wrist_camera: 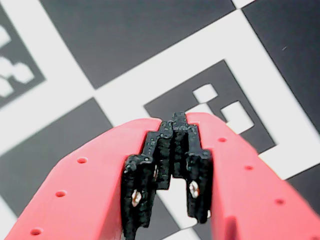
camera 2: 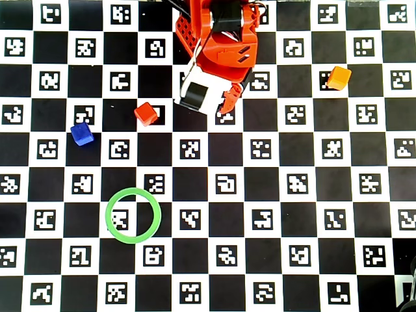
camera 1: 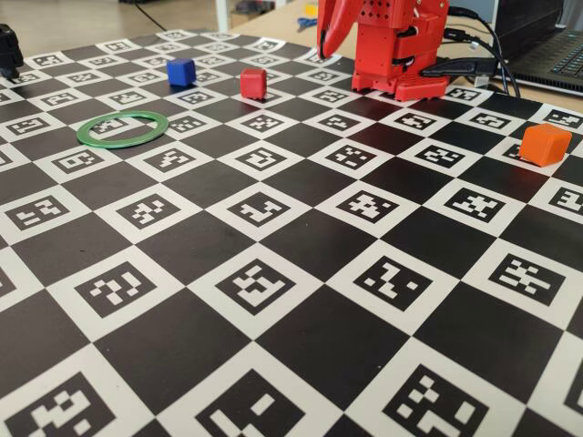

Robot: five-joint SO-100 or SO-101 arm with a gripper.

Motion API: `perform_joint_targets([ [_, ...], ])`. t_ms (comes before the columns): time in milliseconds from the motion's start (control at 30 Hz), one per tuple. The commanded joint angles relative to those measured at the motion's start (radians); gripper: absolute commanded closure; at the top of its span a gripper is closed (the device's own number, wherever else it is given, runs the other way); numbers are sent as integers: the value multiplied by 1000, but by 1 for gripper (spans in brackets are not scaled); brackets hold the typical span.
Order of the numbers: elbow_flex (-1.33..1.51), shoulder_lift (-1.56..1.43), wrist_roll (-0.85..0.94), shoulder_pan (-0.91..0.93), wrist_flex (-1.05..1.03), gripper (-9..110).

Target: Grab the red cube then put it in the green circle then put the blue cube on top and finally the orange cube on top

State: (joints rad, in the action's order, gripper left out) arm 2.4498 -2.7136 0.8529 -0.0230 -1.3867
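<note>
With pincer (camera 2: 229,104) closed, red cube (camera 2: 146,114) well apart leftward overhead.

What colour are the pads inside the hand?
Black, set between red fingers; the pads show best in the wrist view.

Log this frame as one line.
claw: shut, empty, near base | red cube: loose on board | blue cube: loose | orange cube: loose | green circle: empty | stack: not started
</note>
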Motion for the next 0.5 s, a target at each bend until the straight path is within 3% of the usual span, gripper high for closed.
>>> perform_joint_targets([
  [0,-253,112,-244,44,-78,104],
  [233,-394,253,-479,81,-160,103],
  [467,-503,379,-756,195,-167,94],
])
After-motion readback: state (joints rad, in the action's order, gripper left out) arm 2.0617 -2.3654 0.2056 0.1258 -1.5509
